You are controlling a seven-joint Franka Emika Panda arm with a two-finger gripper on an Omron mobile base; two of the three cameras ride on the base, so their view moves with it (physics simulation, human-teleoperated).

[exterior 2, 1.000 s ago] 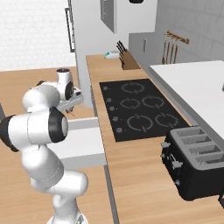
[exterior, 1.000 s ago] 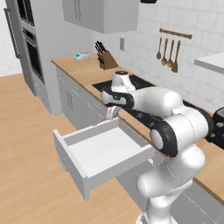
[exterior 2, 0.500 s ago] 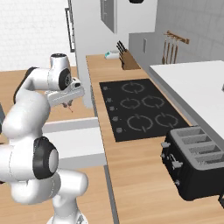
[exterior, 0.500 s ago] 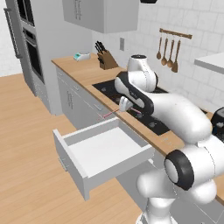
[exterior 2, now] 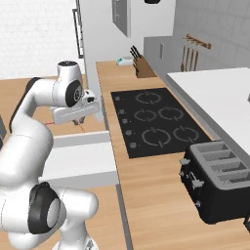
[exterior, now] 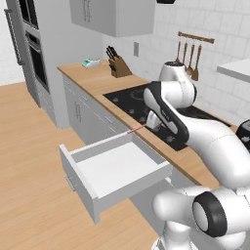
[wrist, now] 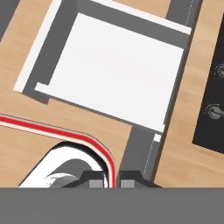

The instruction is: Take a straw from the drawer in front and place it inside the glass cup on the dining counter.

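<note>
The thin red-pink straw (exterior: 136, 129) is pinched in my gripper (exterior: 149, 125), which is shut on it and hangs high above the drawer, in front of the wall-side counter. Below and to the left, the pale-grey drawer (exterior: 117, 163) stands pulled out, its white inside bare. Looking down from the hand, the straw (wrist: 52, 129) runs from the closed fingertips (wrist: 97, 179) out to the left, with the drawer (wrist: 118, 65) beneath. From the right base camera, the gripper (exterior 2: 78, 122) sits over the drawer (exterior 2: 78, 158). The glass cup and the dining counter are out of view.
A black cooktop (exterior 2: 156, 122) is set in the wooden wall counter (exterior: 97, 83) right beside the arm. A knife block (exterior: 117, 68) stands farther back, and a black toaster (exterior 2: 215, 185) sits at the near end. Wooden floor (exterior: 29, 146) lies left of the drawer.
The arm has shifted slightly with the straw toward the cooktop side. The drawer has stayed open.
</note>
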